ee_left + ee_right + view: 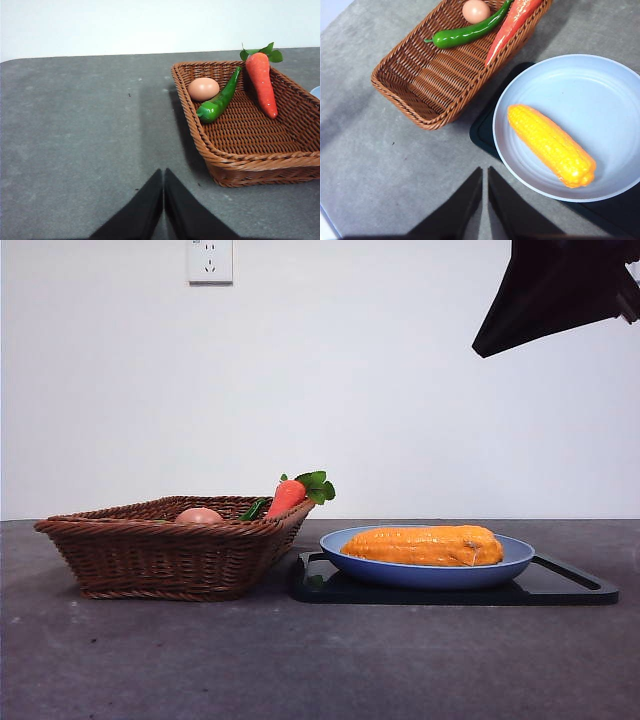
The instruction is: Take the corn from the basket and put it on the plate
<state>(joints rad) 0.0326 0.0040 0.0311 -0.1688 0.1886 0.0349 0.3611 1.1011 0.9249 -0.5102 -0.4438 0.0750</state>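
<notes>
I see a grey bench (320, 660) running across the front view, with a white wall behind it. On it, the wicker basket (170, 555) sits to the left, and a flat black tray (570, 590) lies just beside it to the right. The blue plate (425, 570) rests on that tray, its rim near the basket's side. The corn (425, 545) lies lengthwise in the plate, well inside the rim, free of any grip.

The front view shows only the tops of the basket's contents. My right wrist view looks down and fills that in: the corn (552, 145) lies slantwise across the plate (600, 90), and the basket (420, 85) holds a carrot (512, 27) leaning on its rim, a green pepper (467, 32) and a pinkish egg (476, 11). The left wrist view shows the same three things from the basket's other side, with the pepper (220, 97) between egg (203, 89) and carrot (262, 82).

The right gripper (485, 172) hangs above the bench just off the plate's rim, its jaws drawn almost together and empty. The left gripper (163, 172) hovers over bare bench beside the basket (250, 160), jaws closed tip to tip, empty. In the front view one arm shows only as a dark shape (560, 290) at the top right corner.
</notes>
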